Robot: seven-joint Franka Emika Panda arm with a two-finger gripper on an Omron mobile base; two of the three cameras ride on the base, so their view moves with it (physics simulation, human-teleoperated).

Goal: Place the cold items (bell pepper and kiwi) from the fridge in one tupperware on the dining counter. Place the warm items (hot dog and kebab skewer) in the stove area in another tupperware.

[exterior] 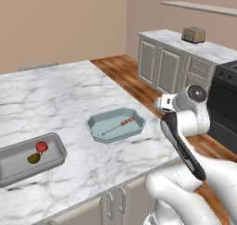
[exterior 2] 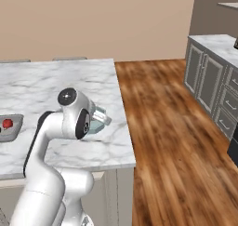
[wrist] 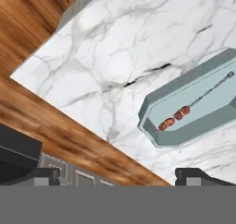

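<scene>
Warm-item step: the skewer (exterior: 121,124) lies in the blue tub (exterior: 98,130), pepper (exterior: 41,146) and kiwi (exterior: 33,159) in the grey tub (exterior: 59,147) to its left; the gripper (wrist: 117,178), jaws apart and empty, must next fetch the hot dog from the stove area.

Two tupperwares (exterior: 115,125) (exterior: 30,158), one skewer (exterior: 121,124), one toaster (exterior: 193,34)

In the right base view the arm's wrist hides most of the teal tub (exterior 2: 96,120) just beyond the pincer. The grey tub (exterior: 28,158) far off to the pincer's side is cut by the left edge. In the hand view the teal tub runs off the right edge. The dark fruit (exterior: 33,158) is too small to name.
</scene>
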